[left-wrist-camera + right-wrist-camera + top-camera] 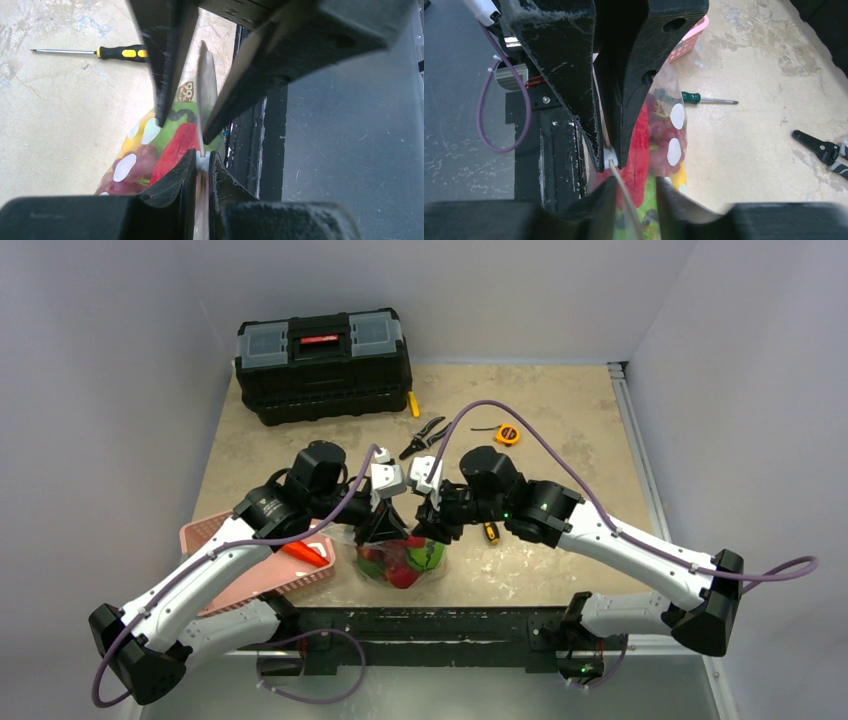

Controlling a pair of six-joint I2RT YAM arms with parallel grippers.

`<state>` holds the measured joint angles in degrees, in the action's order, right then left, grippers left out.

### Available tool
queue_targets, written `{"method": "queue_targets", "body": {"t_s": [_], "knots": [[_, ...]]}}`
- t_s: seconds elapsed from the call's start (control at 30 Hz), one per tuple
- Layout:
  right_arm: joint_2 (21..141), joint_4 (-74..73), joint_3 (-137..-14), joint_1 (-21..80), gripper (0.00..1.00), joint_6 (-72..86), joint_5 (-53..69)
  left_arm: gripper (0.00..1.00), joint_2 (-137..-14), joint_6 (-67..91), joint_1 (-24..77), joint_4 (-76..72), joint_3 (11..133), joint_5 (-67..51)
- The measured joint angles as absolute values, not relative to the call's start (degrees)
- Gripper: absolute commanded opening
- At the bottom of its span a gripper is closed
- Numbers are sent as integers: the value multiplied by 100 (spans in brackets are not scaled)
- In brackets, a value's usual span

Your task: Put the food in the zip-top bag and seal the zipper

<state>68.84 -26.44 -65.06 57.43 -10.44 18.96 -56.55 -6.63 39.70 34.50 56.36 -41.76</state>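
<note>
- Left gripper [202, 161] was pinched narrow on the zipper [206, 82] of the zip-top bag [398, 562].
- Right gripper [635, 183] straddled that same strip, jaws partly apart; whether it touched the strip could not be told.
- Bag stood at the 6 o'clock edge of the mottled beige table [560, 440], with the food [405, 577] inside.
- Grey walls enclosed the table; a black toolbox [323, 365] sat at 11 o'clock and a pink basket [215, 530] at 8 o'clock.
</note>
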Motion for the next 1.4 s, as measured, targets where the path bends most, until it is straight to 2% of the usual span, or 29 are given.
{"method": "queue_targets", "body": {"t_s": [0.07,0.1,0.23,0.37,0.57,0.93,1.17,1.4], "knots": [[6888,-2637,-6506,5739,2,-1044,1920,0,-5655,-672,3970,3444,5636,-4169],[6886,-2637,-6504,5736,0,-1044,1951,0,-5655,-692,3964,3435,5636,-4163],[6818,-2521,-6392,5745,0,-1055,1968,0,-5655,-709,3938,3415,5636,-4095],[6567,-2093,-5999,5841,0,-941,1492,0,-5690,-705,3940,3391,5634,-4005],[5828,-1282,-5203,5937,0,-432,521,0,-5701,-696,3946,3087,5605,-3900],[5306,-1050,-4762,5964,0,185,-1603,0,-5671,-707,3948,3068,5594,-3634],[4893,-827,-4523,5961,0,552,-2246,0,-5258,-714,3951,3422,5570,-3564],[5061,-537,-4497,5959,0,753,-2777,0,-4619,-725,3948,3837,5406,-3441]]}}
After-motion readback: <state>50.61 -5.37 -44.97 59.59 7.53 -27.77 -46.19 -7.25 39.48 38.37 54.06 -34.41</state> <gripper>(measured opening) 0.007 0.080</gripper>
